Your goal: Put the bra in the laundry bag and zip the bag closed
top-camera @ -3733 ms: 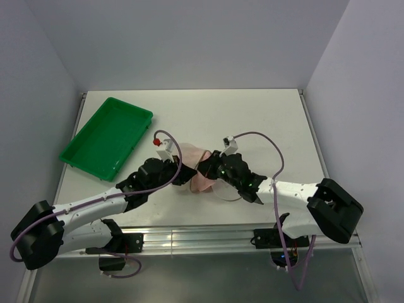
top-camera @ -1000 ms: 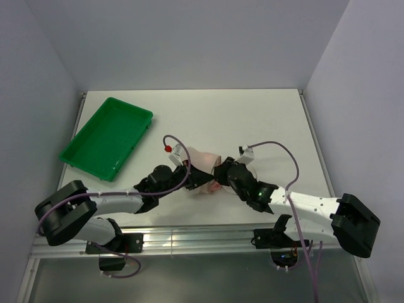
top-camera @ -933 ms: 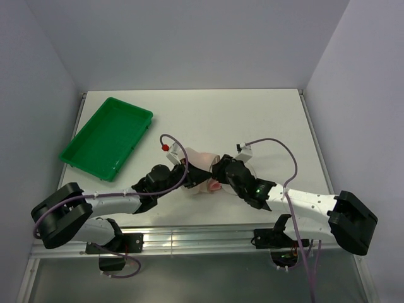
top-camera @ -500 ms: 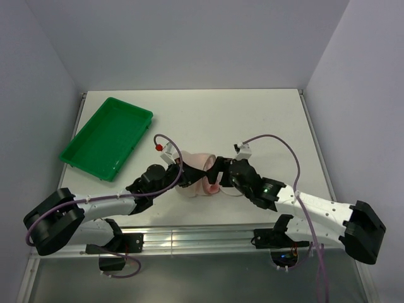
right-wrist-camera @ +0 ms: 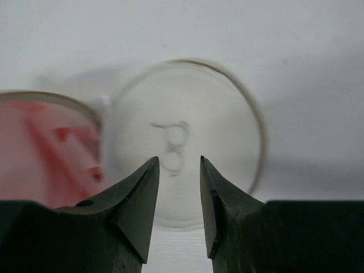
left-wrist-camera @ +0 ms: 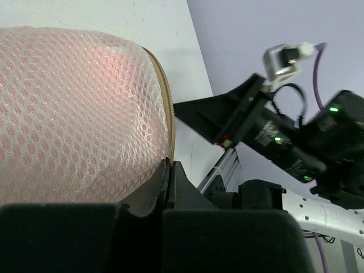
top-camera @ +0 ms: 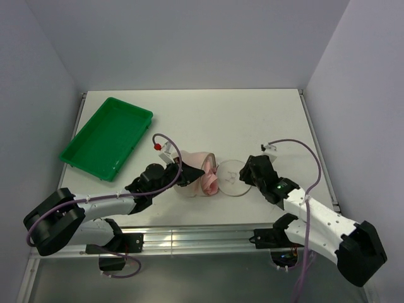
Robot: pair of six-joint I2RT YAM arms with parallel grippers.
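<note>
The laundry bag (top-camera: 232,178) lies open at the table's front middle, its round white flap with the bra outline flat on the table. The pale pink bra (top-camera: 207,179) sits in the bag's other half, partly under mesh. My left gripper (top-camera: 183,175) is shut on the bag's zipper rim. In the left wrist view the mesh (left-wrist-camera: 74,108) covers the pink fabric and the tan rim (left-wrist-camera: 166,114) runs into the closed gripper (left-wrist-camera: 169,165). My right gripper (top-camera: 250,173) is open and empty just right of the flap. The right wrist view shows this gripper (right-wrist-camera: 178,160), the flap (right-wrist-camera: 182,114) and the bra (right-wrist-camera: 45,153).
A green plastic tray (top-camera: 107,137) stands at the far left of the table. The right arm (left-wrist-camera: 267,125) shows beyond the bag in the left wrist view. A metal rail (top-camera: 202,237) runs along the near table edge.
My right gripper has let go at the bag and drawn back to the right. The round flap now lies open and flat on the table. My left gripper still holds the rim.
</note>
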